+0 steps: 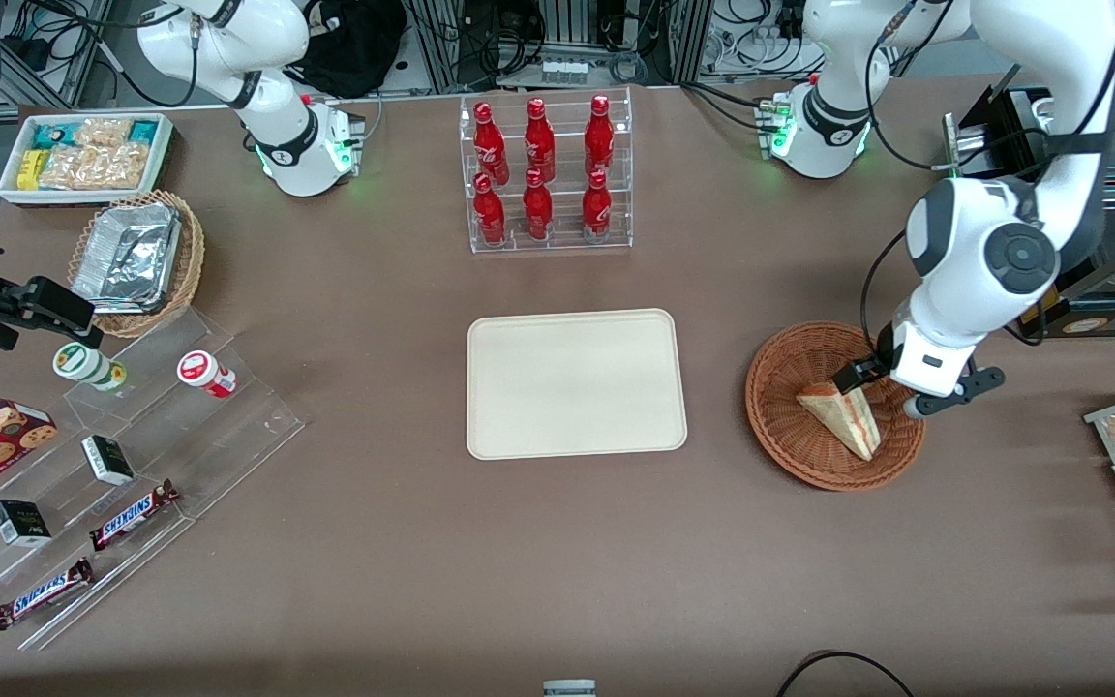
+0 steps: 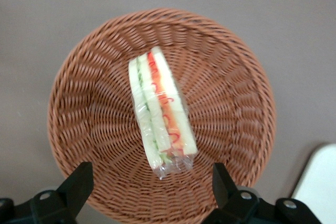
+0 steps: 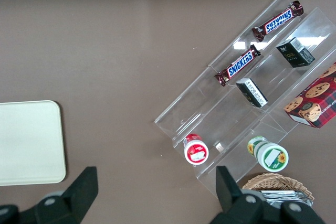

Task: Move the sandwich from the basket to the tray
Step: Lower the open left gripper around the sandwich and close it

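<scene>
The sandwich (image 1: 843, 414), a plastic-wrapped white bread wedge with orange-red and green filling, lies in the round reddish-brown wicker basket (image 1: 790, 455) toward the working arm's end of the table. In the left wrist view the sandwich (image 2: 160, 111) rests on the basket's floor (image 2: 94, 77). My left gripper (image 1: 882, 389) hovers over the basket, open and empty. Its fingers (image 2: 81, 177) stand wide apart, one on each side of the sandwich's wrapped end, without touching it. The cream-beige tray (image 1: 575, 382) lies bare at the table's middle, beside the basket; a corner of the tray (image 2: 320, 182) shows in the left wrist view.
A clear rack of red bottles (image 1: 543, 174) stands farther from the front camera than the tray. Toward the parked arm's end are a clear stepped display (image 1: 132, 465) with snacks, a lighter basket of foil trays (image 1: 136, 257) and a white bin of packets (image 1: 88, 155). A black box (image 1: 1080, 242) stands near the working arm.
</scene>
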Robot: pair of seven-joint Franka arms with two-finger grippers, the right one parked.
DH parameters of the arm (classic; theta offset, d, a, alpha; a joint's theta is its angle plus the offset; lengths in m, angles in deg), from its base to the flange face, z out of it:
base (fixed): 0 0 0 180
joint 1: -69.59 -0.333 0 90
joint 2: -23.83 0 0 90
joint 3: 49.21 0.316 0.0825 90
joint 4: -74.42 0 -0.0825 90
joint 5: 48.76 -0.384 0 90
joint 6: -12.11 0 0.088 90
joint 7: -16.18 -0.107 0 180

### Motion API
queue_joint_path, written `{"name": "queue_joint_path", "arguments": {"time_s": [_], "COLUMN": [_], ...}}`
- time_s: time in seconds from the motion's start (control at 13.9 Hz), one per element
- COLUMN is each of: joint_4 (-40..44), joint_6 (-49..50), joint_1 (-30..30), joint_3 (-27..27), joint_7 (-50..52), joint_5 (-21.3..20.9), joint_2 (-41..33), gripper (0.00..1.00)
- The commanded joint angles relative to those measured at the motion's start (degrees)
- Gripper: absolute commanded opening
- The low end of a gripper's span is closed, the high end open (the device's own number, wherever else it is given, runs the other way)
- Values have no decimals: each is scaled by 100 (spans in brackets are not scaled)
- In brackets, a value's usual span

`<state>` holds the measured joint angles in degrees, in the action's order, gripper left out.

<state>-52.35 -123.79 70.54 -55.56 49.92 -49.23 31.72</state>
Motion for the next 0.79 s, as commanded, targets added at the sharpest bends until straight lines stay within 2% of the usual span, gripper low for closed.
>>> {"name": "queue_joint_path", "arguments": {"time_s": [0.0,0.43,0.51,0.72], "joint_4": [-93,-75,-75,12], "joint_6": [-234,-946,-1025,-982], "joint_1": [19,19,19,19], "joint_3": [11,11,11,11], "joint_7": [659,731,730,669], "joint_5": [38,47,47,47], "joint_2": [150,810,854,863], "gripper": [100,100,92,20]}}
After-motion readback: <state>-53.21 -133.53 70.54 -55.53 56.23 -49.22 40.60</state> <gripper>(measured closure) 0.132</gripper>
